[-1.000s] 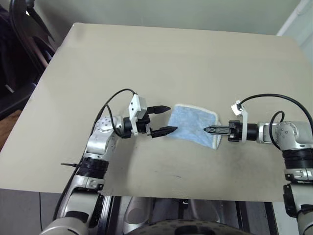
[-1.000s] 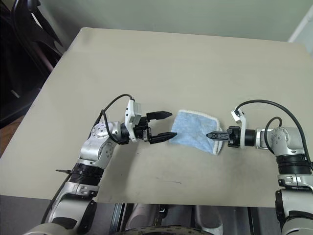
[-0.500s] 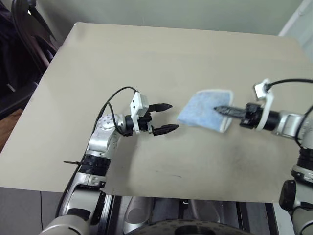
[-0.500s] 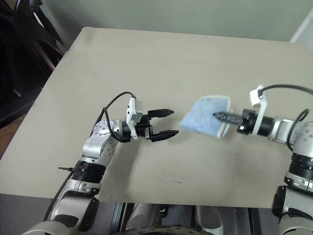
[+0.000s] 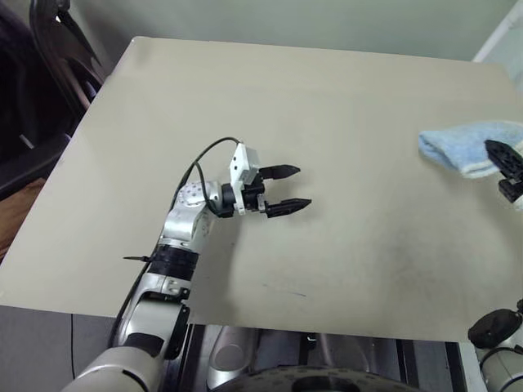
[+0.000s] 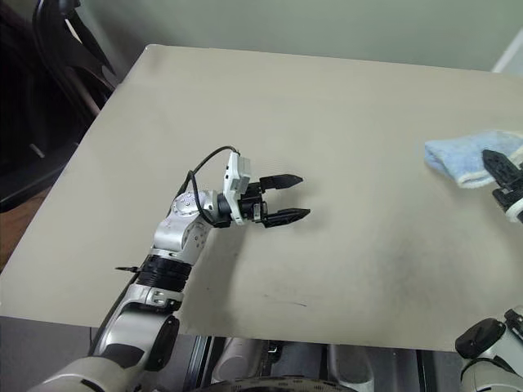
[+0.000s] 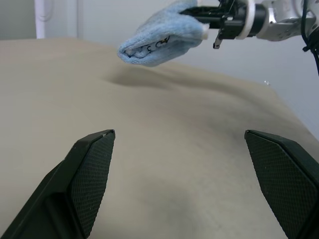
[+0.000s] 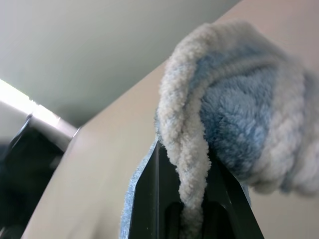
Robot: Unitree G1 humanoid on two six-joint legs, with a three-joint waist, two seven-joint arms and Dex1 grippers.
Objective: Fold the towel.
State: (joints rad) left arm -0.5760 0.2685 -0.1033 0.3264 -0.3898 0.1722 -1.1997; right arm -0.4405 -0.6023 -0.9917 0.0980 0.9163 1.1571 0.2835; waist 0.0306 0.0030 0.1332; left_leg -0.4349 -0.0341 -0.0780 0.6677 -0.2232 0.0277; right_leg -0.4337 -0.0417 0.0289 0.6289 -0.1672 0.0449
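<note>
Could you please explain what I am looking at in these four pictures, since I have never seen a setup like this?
This is a humanoid robot with two arms, each ending in a hand with two black fingers. Two pictures come from the cameras in its head, looking down over a beige table; they show the same scene. The other two come from a camera on each wrist, looking along that hand's own fingers.

The left hand hangs over the middle of the table with its fingers apart, holding nothing. The right hand, at the right edge of the head views, is shut on the towel, a light blue terry cloth with whitish edging. The left wrist view shows the towel held up off the table, bunched, with its shadow beneath. The right wrist view shows the cloth pinched between that hand's fingers.
</note>
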